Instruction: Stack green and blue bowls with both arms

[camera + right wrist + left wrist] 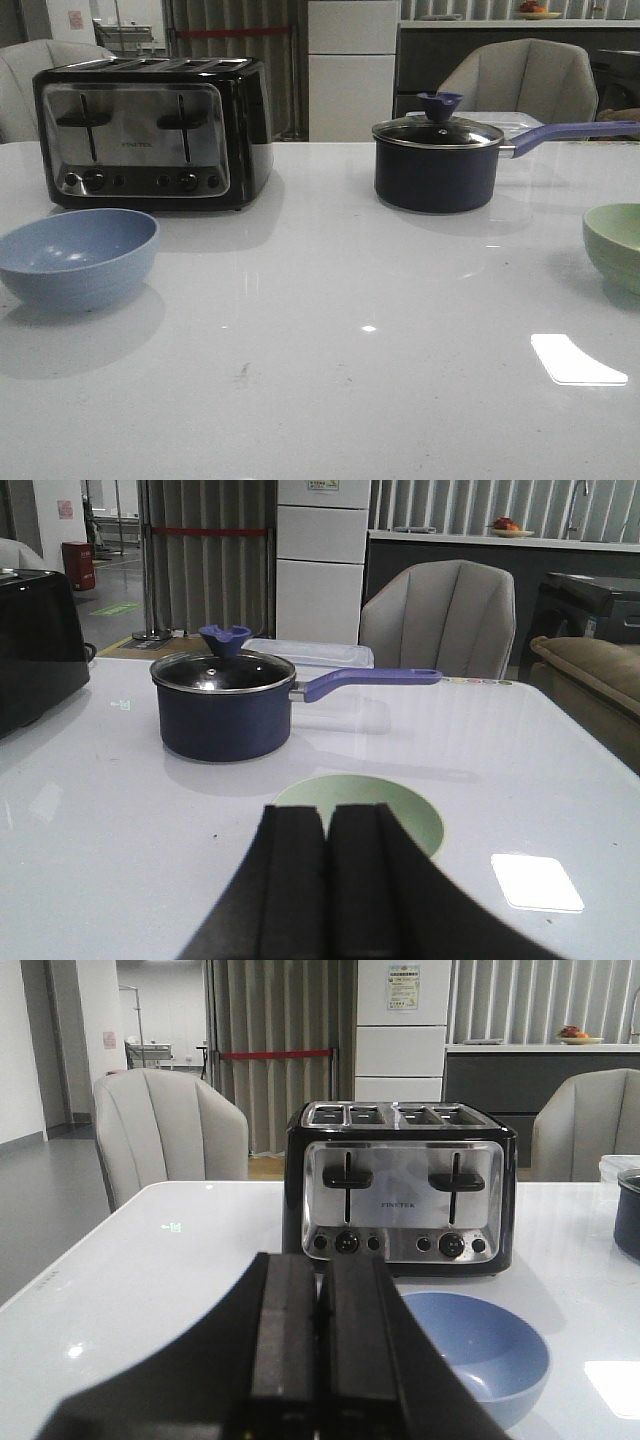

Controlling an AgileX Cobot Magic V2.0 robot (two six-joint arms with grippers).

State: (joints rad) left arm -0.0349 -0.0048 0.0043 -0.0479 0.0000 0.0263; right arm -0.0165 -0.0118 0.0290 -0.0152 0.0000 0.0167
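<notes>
The grey-blue bowl (78,255) stands upright on the white table at the left, in front of the toaster. It also shows in the left wrist view (480,1355), just beyond and to one side of my left gripper (320,1275), which is shut and empty. The pale green bowl (615,243) stands at the right edge, partly cut off. In the right wrist view the green bowl (400,805) lies just beyond my right gripper (327,820), which is shut and empty. Neither gripper shows in the front view.
A black and chrome toaster (150,130) stands at the back left. A dark saucepan (437,162) with a glass lid and purple handle stands at the back right. Grey chairs stand behind the table. A bright light patch (578,360) lies on the table's front right.
</notes>
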